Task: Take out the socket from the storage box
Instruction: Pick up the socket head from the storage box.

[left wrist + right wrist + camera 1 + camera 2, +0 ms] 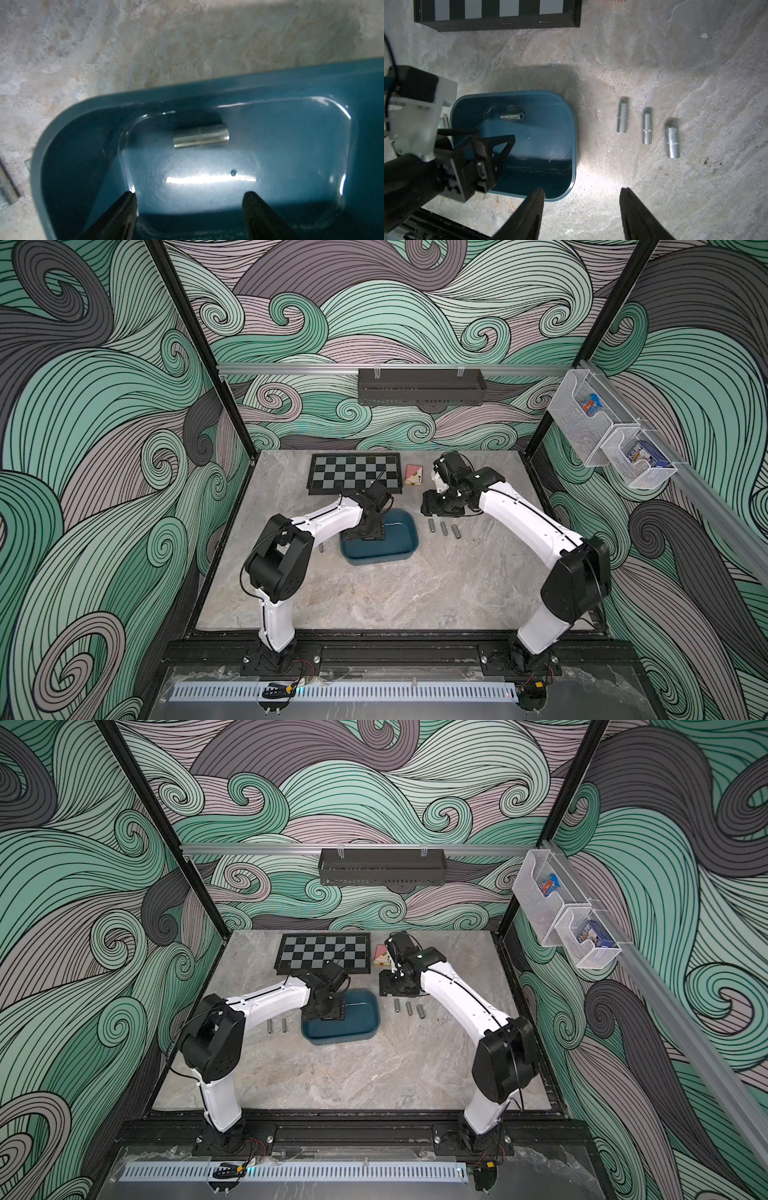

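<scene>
Black fingertips of the left gripper [189,193] stand apart and empty over the storage box [249,85], presumably spread to straddle the socket [201,138], which lies on its side on the box floor near a wall. Meanwhile the right gripper [582,189], jaws also apart and empty, hangs over bare table [695,62] beside 3 sockets [646,128] laid in a row, likely keeping clear.

You are seeing your left gripper [190,197] holding its fingers [124,212] wide apart over the floor of the storage box [62,133]. The socket [201,138] is lying on its side ahead of the fingertips, not touching them. A second socket [5,197] is lying outside the box wall, on the table [145,41].
</scene>
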`<state>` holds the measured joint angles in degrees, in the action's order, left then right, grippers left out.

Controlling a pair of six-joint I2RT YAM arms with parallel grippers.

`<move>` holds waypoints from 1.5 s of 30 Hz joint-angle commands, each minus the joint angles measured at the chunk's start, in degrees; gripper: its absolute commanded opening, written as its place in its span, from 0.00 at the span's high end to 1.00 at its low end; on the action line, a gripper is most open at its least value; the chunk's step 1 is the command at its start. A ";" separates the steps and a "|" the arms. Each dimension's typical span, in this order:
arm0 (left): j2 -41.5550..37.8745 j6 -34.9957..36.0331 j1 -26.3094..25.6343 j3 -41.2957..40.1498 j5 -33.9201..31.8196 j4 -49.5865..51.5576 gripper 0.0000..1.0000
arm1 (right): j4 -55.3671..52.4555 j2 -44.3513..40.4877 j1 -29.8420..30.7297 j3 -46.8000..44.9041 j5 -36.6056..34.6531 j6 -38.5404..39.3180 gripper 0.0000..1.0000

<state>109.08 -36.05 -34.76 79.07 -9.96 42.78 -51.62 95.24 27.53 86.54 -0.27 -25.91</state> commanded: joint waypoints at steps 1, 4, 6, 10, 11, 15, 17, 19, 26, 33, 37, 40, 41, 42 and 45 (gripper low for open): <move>2.19 -1.54 -0.22 2.85 -2.13 -0.70 0.15 | 2.19 -2.34 -0.80 -2.03 0.27 1.47 0.37; 4.88 -1.43 0.12 3.82 -2.65 -1.04 0.15 | 2.34 -3.56 -1.84 -3.07 1.29 2.03 0.37; 6.40 -0.60 0.22 3.90 -1.98 -2.34 0.15 | 2.62 -4.15 -2.70 -3.81 2.57 2.52 0.37; 9.02 -0.60 0.38 5.36 -2.44 -2.65 0.15 | 2.59 -4.59 -4.43 -4.20 3.84 3.41 0.37; 9.61 -0.76 0.52 5.64 -2.57 -2.61 0.15 | 2.65 -4.68 -4.79 -4.29 4.29 3.41 0.37; 10.64 -1.29 1.60 5.67 -2.49 -3.51 0.17 | 2.62 -4.91 -5.29 -4.89 4.76 3.66 0.37; 10.79 -1.18 2.73 5.16 -0.90 -4.74 0.18 | 2.77 -5.15 -5.59 -5.30 4.93 3.72 0.37; 11.14 -0.61 3.21 5.24 -0.26 -5.35 0.21 | 2.99 -5.46 -5.76 -5.75 5.03 3.68 0.37; 9.80 -0.36 3.21 2.56 0.19 -5.92 0.25 | 3.26 -5.55 -6.08 -6.70 5.32 3.33 0.37; 7.68 -2.13 2.65 1.59 -0.28 -2.27 0.21 | 3.37 -5.68 -6.08 -7.07 5.45 3.11 0.37; 7.42 -2.87 1.29 1.40 -0.84 -1.58 0.22 | 3.42 -5.77 -6.04 -7.41 6.13 2.93 0.37; 8.19 -2.81 1.19 1.43 -0.79 -1.88 0.25 | 3.39 -6.03 -6.05 -7.69 6.07 3.06 0.37; 8.53 -2.66 1.19 1.71 -0.79 -1.75 0.28 | 3.35 -6.13 -6.13 -7.79 6.09 3.11 0.37; 8.85 -2.54 1.19 1.94 -0.88 -1.59 0.31 | 3.37 -6.20 -6.12 -7.89 6.06 3.07 0.37; 9.44 -2.40 1.19 2.92 0.05 -1.09 0.41 | 3.38 -6.22 -6.20 -8.11 6.02 3.15 0.37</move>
<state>116.90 -38.20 -33.19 81.62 -10.83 37.93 -48.56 90.80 21.76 78.96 5.06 -23.09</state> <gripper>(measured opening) 0.611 0.629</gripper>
